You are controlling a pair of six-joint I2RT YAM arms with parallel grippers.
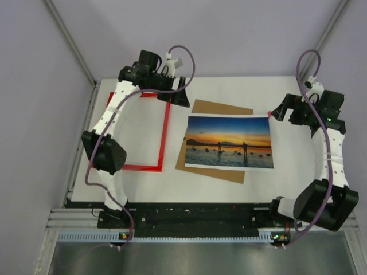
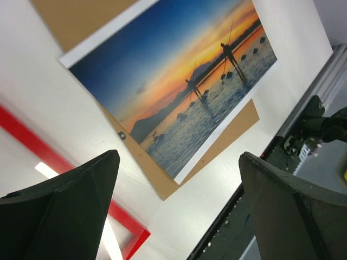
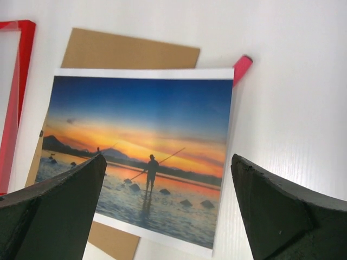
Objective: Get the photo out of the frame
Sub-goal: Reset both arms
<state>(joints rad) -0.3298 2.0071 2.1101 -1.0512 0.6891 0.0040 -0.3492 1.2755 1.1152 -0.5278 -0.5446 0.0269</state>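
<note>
The photo [image 1: 229, 141], a sunset over water with dark silhouettes, lies face up on the table's middle, outside the frame. It shows too in the left wrist view [image 2: 179, 81] and the right wrist view [image 3: 141, 146]. The thin red frame [image 1: 167, 129] lies flat to its left, partly under the left arm; its corner [image 2: 126, 230] and edge [image 3: 16, 81] also show. My left gripper [image 1: 180, 94] hangs open above the frame's far right corner, fingers [image 2: 70, 206] wide apart, holding nothing. My right gripper [image 1: 279, 112] stands open by the photo's far right corner, empty.
A plain brown backing board [image 1: 221, 107] lies under the photo, sticking out at its far and near left sides [image 3: 130, 51] [image 2: 81, 16]. A small pinkish-red piece [image 3: 242, 67] lies at the photo's far right corner. The table's black front rail [image 1: 195, 215] runs between the arm bases.
</note>
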